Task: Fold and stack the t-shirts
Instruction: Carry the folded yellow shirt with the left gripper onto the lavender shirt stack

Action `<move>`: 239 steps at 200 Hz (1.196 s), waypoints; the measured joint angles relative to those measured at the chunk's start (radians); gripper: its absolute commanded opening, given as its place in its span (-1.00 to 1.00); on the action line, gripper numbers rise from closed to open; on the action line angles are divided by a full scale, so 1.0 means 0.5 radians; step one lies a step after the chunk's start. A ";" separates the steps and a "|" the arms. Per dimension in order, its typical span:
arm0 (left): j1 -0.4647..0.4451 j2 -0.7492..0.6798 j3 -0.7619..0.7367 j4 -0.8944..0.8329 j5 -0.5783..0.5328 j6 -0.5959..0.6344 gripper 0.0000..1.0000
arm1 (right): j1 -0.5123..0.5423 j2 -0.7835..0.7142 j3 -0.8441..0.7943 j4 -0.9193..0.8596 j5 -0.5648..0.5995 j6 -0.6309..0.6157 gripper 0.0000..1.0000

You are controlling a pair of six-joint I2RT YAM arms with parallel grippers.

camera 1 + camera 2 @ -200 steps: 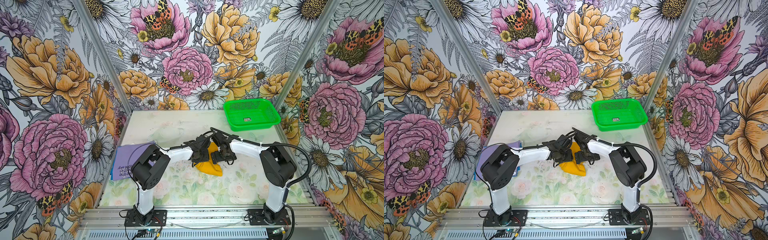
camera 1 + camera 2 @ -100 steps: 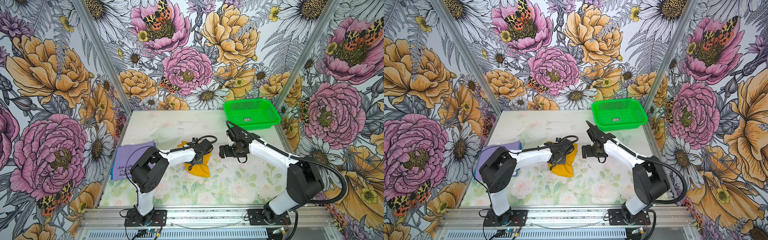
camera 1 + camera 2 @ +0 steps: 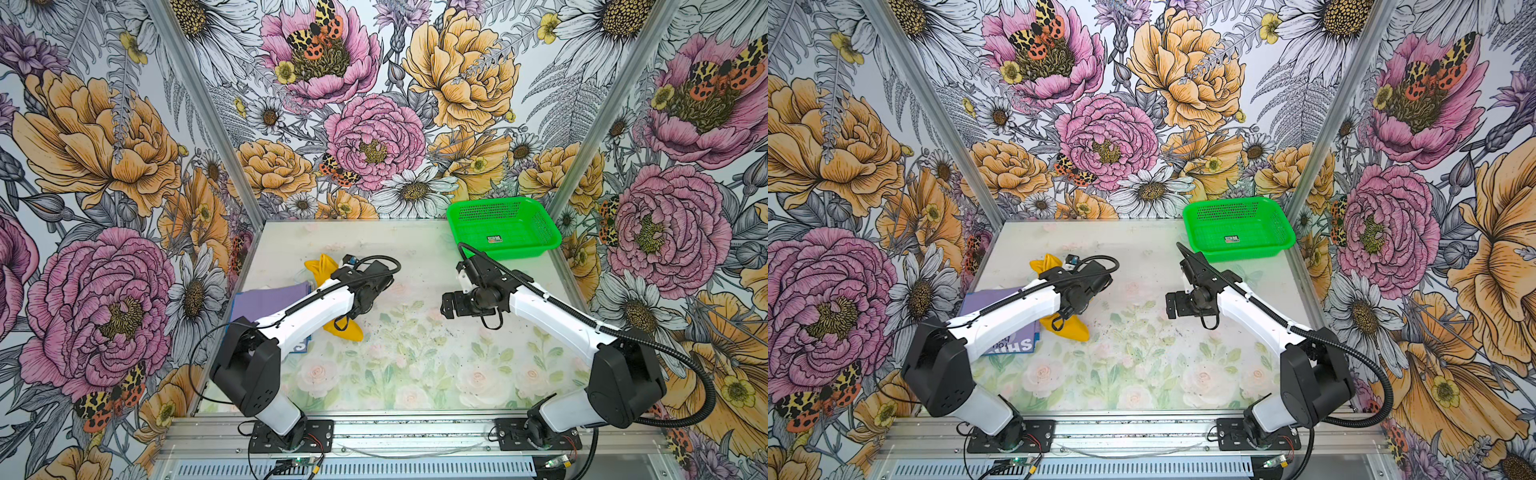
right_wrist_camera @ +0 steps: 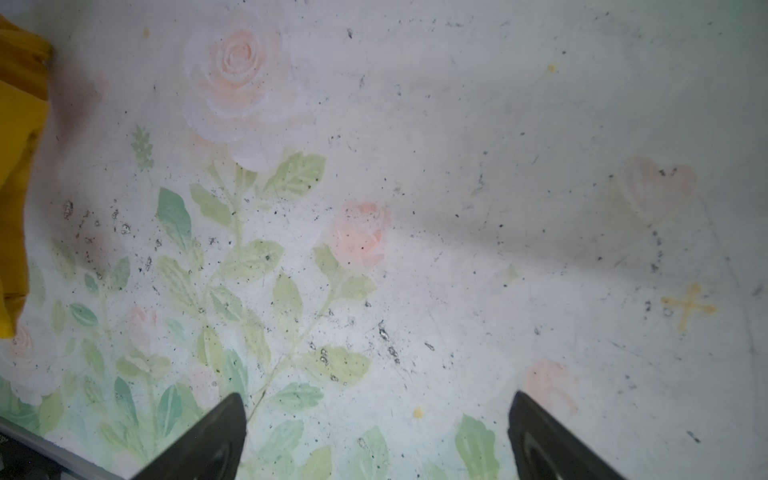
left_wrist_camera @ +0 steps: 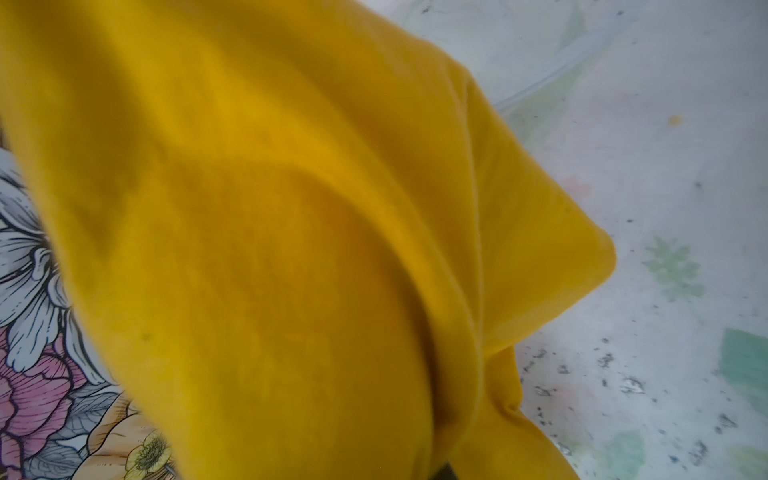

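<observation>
Lettering [image 3: 1017,347] on the lavender cloth t-shirt [image 3: 988,303], frame left, was unreadable. Left gripper [image 3: 358,303] pinched the mustard-yellow cloth t-shirt [image 5: 270,249]; right gripper [image 4: 376,419] stood spread.

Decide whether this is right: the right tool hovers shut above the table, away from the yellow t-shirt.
No: the right tool is open, as the right wrist view shows; it does hover above the table, away from the yellow t-shirt.

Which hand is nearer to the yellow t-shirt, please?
Left. The left hand is right at the yellow t-shirt, its tips hidden in the cloth. The right hand hangs open over the table, well apart on the shirt's right in both top views.
</observation>
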 measured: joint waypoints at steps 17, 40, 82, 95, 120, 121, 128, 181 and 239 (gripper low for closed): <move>0.104 -0.181 -0.085 -0.014 -0.018 0.092 -1.00 | 0.000 -0.024 -0.030 0.005 -0.025 -0.013 0.99; 0.294 -0.415 -0.176 0.011 0.060 0.260 -1.00 | 0.001 -0.040 -0.052 0.021 -0.062 -0.035 0.98; 0.793 -0.629 -0.359 0.148 0.320 0.609 -1.00 | 0.008 -0.043 -0.060 0.038 -0.120 -0.061 0.99; 0.959 -0.607 -0.363 0.192 0.434 0.700 -1.00 | 0.010 -0.043 -0.062 0.045 -0.140 -0.063 0.99; 1.151 -0.557 -0.365 0.311 0.584 0.863 -1.00 | 0.010 -0.043 -0.063 0.053 -0.168 -0.064 0.98; 1.154 -0.557 -0.365 0.315 0.587 0.867 -1.00 | 0.010 -0.043 -0.063 0.053 -0.168 -0.064 0.99; 1.176 -0.550 -0.369 0.347 0.618 0.896 -1.00 | 0.010 -0.043 -0.063 0.053 -0.173 -0.071 0.98; 1.456 -0.441 -0.379 0.452 0.736 1.001 0.92 | 0.014 -0.066 -0.081 0.068 -0.191 -0.078 0.99; 1.630 -0.511 -0.288 0.459 0.753 0.978 0.98 | 0.057 -0.067 -0.085 0.069 -0.203 -0.093 0.99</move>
